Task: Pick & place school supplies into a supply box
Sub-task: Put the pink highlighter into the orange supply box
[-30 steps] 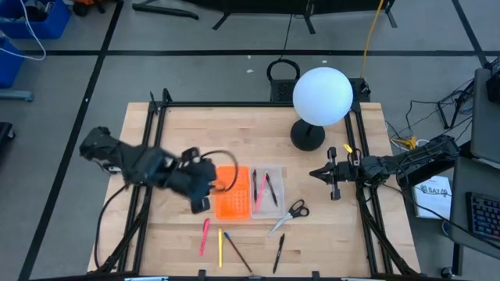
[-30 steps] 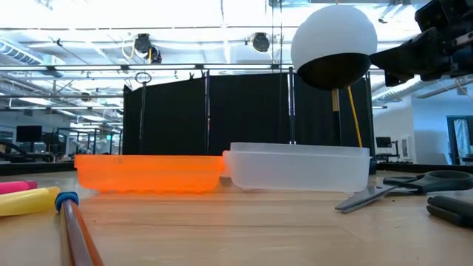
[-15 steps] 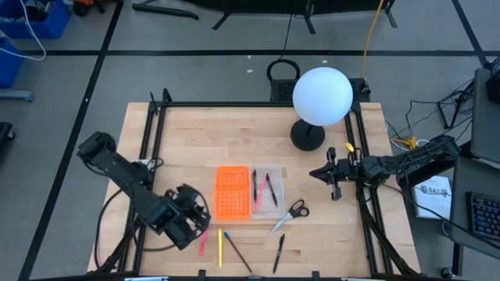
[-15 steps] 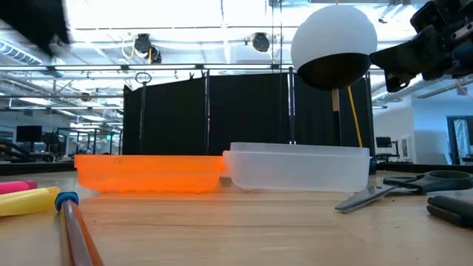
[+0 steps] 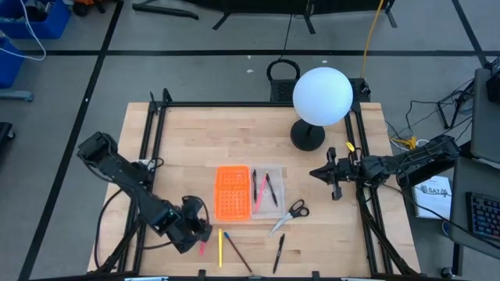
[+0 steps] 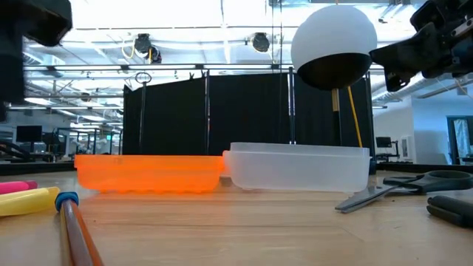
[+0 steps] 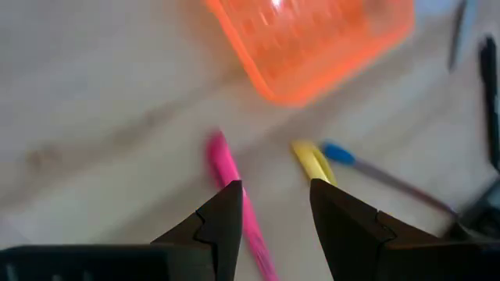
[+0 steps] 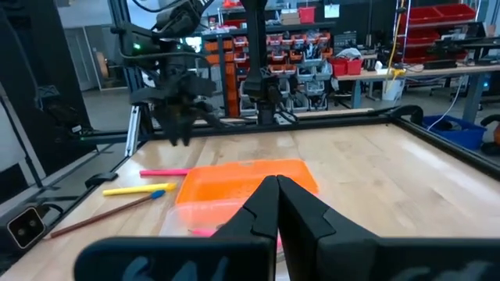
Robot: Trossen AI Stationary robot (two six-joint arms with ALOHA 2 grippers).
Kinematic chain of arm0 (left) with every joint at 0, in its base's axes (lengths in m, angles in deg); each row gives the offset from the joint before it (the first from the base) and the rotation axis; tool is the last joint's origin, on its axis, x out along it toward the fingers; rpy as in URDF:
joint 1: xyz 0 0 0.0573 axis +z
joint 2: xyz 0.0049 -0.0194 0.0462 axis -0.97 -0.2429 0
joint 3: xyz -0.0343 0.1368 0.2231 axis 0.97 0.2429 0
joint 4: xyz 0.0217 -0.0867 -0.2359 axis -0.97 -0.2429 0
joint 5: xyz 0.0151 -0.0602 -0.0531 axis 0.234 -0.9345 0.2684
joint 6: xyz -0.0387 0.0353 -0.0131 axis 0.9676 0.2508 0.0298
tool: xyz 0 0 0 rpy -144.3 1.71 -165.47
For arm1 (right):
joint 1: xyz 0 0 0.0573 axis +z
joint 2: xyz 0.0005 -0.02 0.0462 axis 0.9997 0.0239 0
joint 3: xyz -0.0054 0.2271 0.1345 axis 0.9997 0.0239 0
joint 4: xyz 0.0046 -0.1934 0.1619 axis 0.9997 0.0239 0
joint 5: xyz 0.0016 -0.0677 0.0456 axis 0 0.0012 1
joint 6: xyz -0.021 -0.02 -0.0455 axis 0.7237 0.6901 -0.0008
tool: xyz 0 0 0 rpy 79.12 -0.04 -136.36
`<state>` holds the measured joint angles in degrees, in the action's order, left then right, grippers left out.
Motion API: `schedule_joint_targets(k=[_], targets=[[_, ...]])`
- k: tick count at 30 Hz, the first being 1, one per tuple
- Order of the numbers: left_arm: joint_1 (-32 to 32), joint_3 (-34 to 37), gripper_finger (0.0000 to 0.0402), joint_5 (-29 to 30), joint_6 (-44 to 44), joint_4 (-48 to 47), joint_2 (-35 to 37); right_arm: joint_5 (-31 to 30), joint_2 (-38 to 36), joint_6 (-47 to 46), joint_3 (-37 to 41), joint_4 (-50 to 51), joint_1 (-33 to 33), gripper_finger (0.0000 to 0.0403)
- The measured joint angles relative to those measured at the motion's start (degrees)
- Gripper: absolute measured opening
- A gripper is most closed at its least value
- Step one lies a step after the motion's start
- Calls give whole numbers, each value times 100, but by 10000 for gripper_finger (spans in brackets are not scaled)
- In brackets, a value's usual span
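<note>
The supply box lies mid-table: its orange perforated lid [image 5: 233, 193] is joined to the clear tray [image 5: 269, 187], which holds pink and dark pens. On the table near it lie a pink pen [image 5: 203, 239], a yellow pen [image 5: 220, 248], a blue-capped pencil [image 5: 237, 252], a dark pen [image 5: 279, 254] and scissors [image 5: 291, 214]. My left gripper [image 5: 197, 229] [image 7: 273, 191] is open above the pink pen [image 7: 231, 183], which runs past one finger. My right gripper [image 5: 332, 184] [image 8: 277, 187] is shut, held in the air at the table's right side.
A lamp with a white globe [image 5: 322, 95] and a dark base [image 5: 307, 137] stands at the far right of the table. A black frame [image 5: 156, 125] runs along the table's edges. Bare wood lies left of and beyond the box.
My left gripper has swung from over the orange lid toward the table's near left, ending above the pink pen. The pens, scissors and box lie as before.
</note>
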<state>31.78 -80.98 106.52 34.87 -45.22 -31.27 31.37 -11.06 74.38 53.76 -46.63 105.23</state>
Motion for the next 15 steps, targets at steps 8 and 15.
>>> schedule_joint_targets(k=[8, 15], targets=[[-175, -1107, 157, -1560, 659, -949, -676, -2, 0, 392, 2, -170, -2, 0], [19, -2400, 157, -2026, 475, -1980, -1551, -2, -2, 404, 2, -199, -1, 0]])
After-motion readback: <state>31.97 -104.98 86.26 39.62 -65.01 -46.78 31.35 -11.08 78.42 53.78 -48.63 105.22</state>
